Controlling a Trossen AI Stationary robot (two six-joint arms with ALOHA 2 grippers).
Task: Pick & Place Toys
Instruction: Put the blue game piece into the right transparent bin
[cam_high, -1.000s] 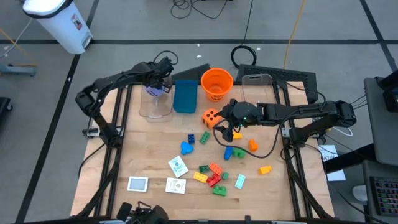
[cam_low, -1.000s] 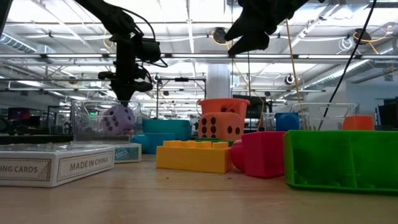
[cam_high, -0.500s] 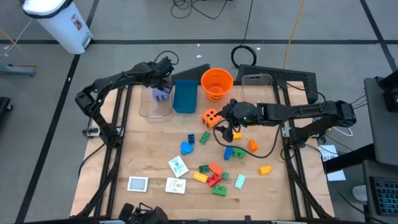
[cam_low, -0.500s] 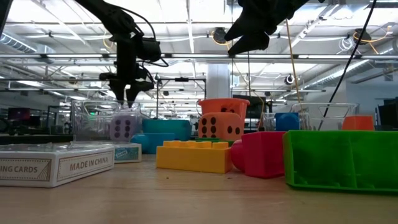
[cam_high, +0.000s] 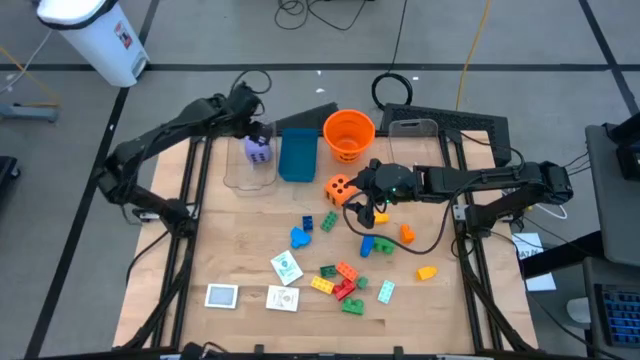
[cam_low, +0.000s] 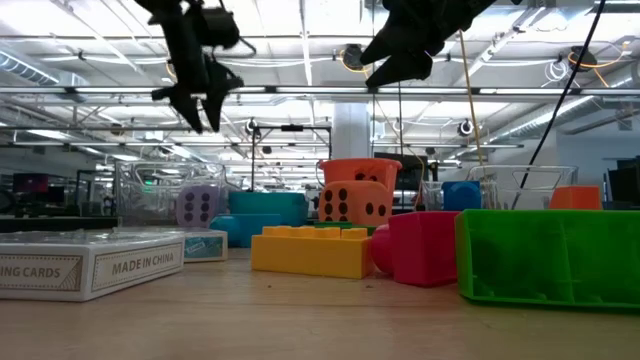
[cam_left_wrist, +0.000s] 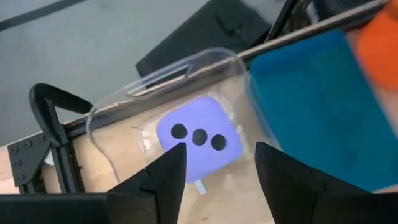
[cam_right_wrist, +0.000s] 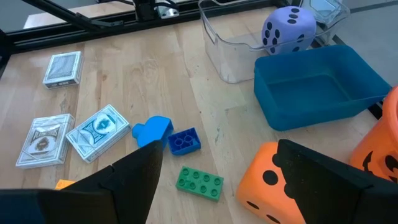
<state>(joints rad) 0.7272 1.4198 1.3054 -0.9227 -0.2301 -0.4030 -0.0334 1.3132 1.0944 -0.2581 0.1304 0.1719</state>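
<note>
Partly screened by the clear plastic bin's wall in the low view: pale purple die; cut off at that picture's edges: white card box and green plastic brick.

Two dice, three card packs, one orange bucket.

I see the wooden table carrying a clear bin at its far left, a teal box just beside it and an orange bucket next along. An orange die sits near the bucket. Small bricks lie scattered mid-table, and three white card packs rest toward the near left
</note>
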